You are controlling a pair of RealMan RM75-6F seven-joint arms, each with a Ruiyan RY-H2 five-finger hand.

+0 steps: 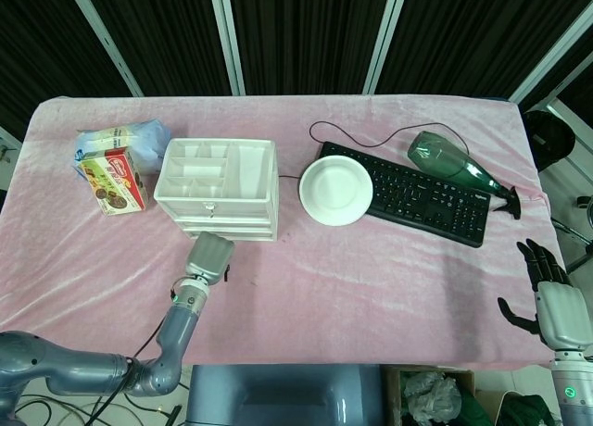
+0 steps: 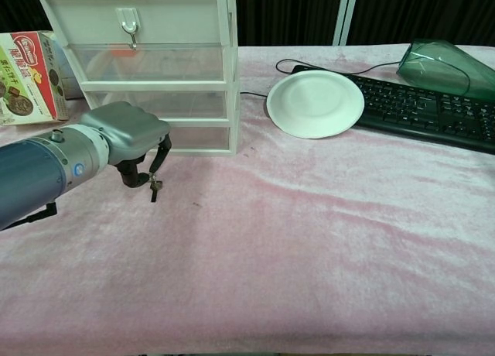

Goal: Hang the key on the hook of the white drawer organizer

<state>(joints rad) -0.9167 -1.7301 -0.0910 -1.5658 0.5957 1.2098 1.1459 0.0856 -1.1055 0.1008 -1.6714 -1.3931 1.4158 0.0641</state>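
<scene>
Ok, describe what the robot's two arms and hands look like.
The left hand has a smooth silver-grey shell over dark fingers. Its arm is glossy blue-grey, with a metal wrist collar bearing a small blue dot; a thin black cable runs beneath. The right hand, seen only in the head view, has black fingers on a pale grey body, above a base with a small green mark.
</scene>
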